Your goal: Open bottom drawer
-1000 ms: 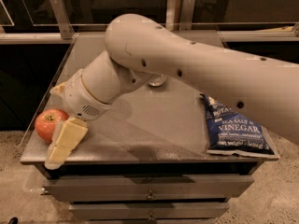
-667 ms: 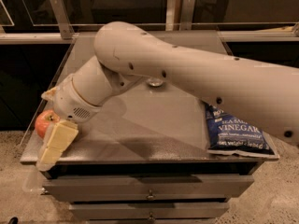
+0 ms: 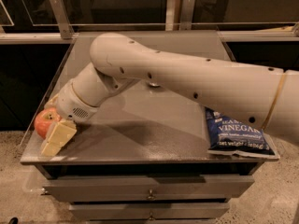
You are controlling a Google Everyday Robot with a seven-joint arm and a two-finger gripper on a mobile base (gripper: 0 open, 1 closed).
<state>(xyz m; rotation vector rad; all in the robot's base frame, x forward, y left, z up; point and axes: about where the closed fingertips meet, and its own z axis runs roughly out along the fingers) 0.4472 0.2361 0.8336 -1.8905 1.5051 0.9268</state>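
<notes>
The cabinet has drawers stacked under its grey top. The upper drawer front (image 3: 107, 188) has a small knob (image 3: 150, 195). The lowest visible drawer (image 3: 112, 211), with its knob (image 3: 150, 216), is shut and partly cut off by the bottom edge of the view. My gripper (image 3: 57, 138) hangs from the big white arm (image 3: 187, 83) over the front left corner of the top, right next to a red apple (image 3: 43, 120). It stands above the drawers, well left of the knobs.
A blue bag of salt and vinegar chips (image 3: 236, 134) lies at the right front of the cabinet top (image 3: 140, 139). A small metal object (image 3: 153, 84) peeks out under the arm. A railing with posts (image 3: 60, 17) runs behind the cabinet.
The arm has swung left and toward the front; the gripper moved slightly lower, staying beside the apple at the front left corner of the top. The apple and bag have not moved.
</notes>
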